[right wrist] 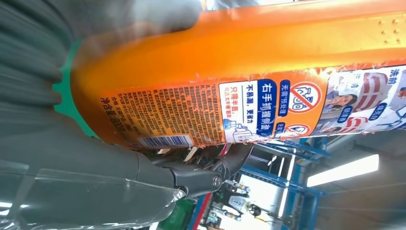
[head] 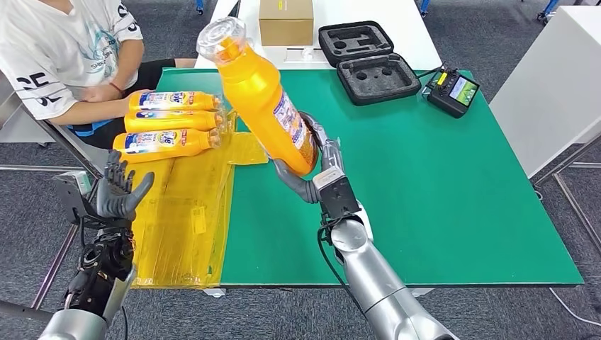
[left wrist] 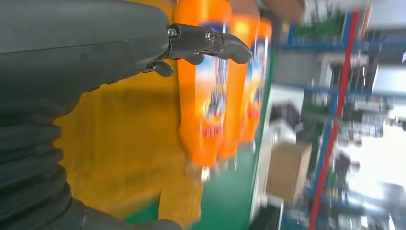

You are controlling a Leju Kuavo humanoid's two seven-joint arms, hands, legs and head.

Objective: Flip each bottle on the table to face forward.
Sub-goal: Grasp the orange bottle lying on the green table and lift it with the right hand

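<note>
My right hand [head: 316, 168] grips an orange bottle [head: 261, 95] by its base and holds it up above the green mat [head: 425, 177], tilted with its clear cap toward the far left. The right wrist view shows the bottle [right wrist: 249, 72] with its printed back label [right wrist: 201, 112] facing the camera. Three more orange bottles [head: 169, 122] lie side by side on the yellow sheet [head: 184, 212] at the far left, the outer two with front labels up, the middle one turned on its side. My left hand [head: 117, 191] hovers open off the table's left edge, near those bottles [left wrist: 210, 91].
A person in a white shirt [head: 64, 49] sits at the far left corner, forearm [head: 85, 106] resting by the bottles. At the back stand a cardboard box [head: 285, 21], an open black foam case [head: 368, 60] and a handheld controller [head: 453, 91]. A white cabinet [head: 553, 85] stands right.
</note>
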